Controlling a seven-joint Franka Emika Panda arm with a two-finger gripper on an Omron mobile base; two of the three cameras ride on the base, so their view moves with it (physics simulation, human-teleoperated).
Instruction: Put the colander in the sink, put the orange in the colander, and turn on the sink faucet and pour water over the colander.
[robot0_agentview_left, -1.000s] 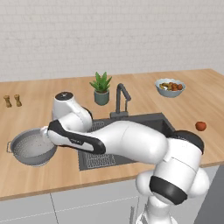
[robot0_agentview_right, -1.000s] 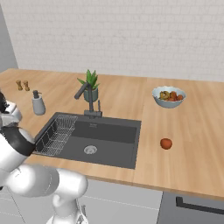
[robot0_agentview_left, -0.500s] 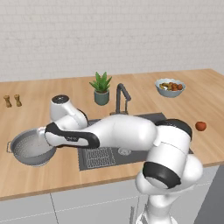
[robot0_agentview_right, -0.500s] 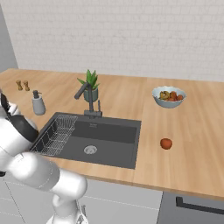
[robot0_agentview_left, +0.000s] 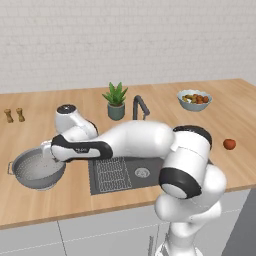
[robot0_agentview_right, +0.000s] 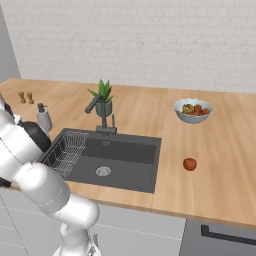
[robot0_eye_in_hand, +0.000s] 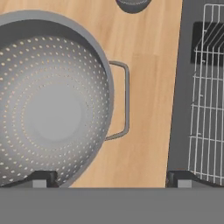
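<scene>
The grey perforated colander (robot0_agentview_left: 35, 170) stands on the wooden counter left of the sink (robot0_agentview_left: 150, 162). My gripper (robot0_agentview_left: 46, 154) hovers over its right rim, open and holding nothing. In the hand view the colander (robot0_eye_in_hand: 50, 103) fills the left, with its loop handle (robot0_eye_in_hand: 124, 100) between the spread fingertips (robot0_eye_in_hand: 41, 178) of the gripper (robot0_eye_in_hand: 110, 179). The other fingertip is over the sink's edge. The orange (robot0_agentview_left: 229, 144) lies on the counter right of the sink (robot0_agentview_right: 112, 155), also seen as the orange (robot0_agentview_right: 189, 164). The faucet (robot0_agentview_left: 139, 106) stands behind the basin, with no water running.
A wire rack (robot0_agentview_right: 67, 149) sits in the sink's left half. Behind the sink stand a potted plant (robot0_agentview_left: 116, 101) and a soap pump bottle (robot0_agentview_right: 44, 116). A pale fruit bowl (robot0_agentview_left: 194, 99) is at the back right, and two small shakers (robot0_agentview_left: 14, 115) are at the back left.
My arm has swung further left and the hand has come in closer over the colander's right rim. The jaws stay wide. Nothing on the counter has moved.
</scene>
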